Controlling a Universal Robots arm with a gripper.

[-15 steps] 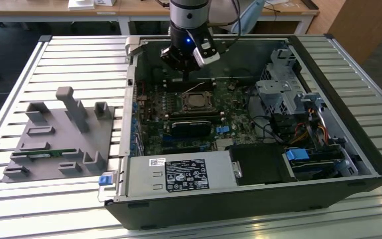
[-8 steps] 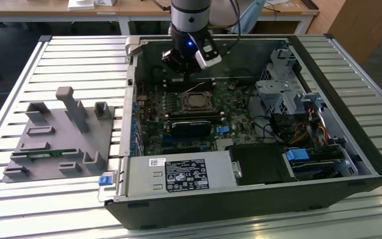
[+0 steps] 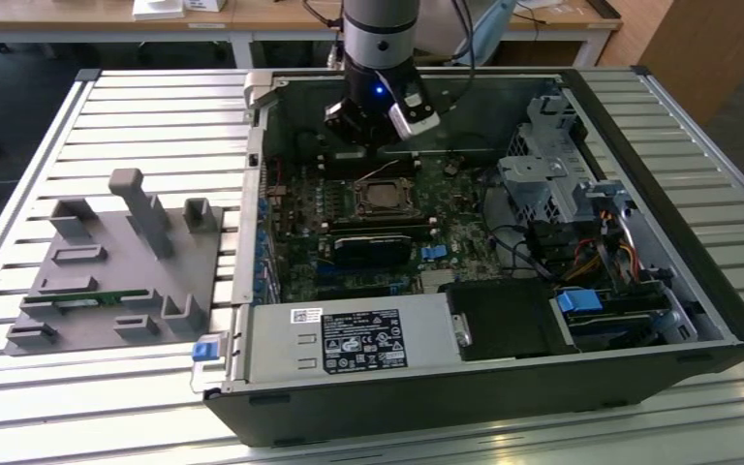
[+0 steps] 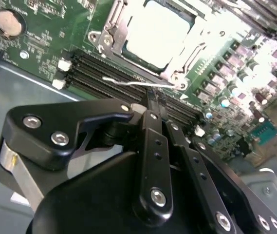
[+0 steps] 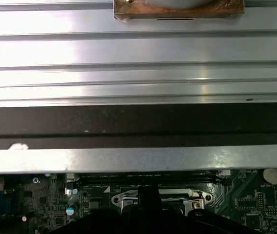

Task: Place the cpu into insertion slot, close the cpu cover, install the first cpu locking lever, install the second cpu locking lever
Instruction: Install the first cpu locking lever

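Note:
The cpu lies flat in the insertion slot on the green board, its pale metal top showing. The cpu cover is down around it as a silvery frame. A thin silver locking lever juts out along the socket's edge, over the long black memory slots. My gripper hangs just over that lever with its black fingers drawn together, and the tips are at or very near the wire. In the exterior view the gripper is inside the case, just behind the socket.
The open computer case lies on a slatted metal table. A power supply sits at the front and a drive cage at the exterior view's right. A grey parts fixture stands at the left. A black block lies in front of the socket.

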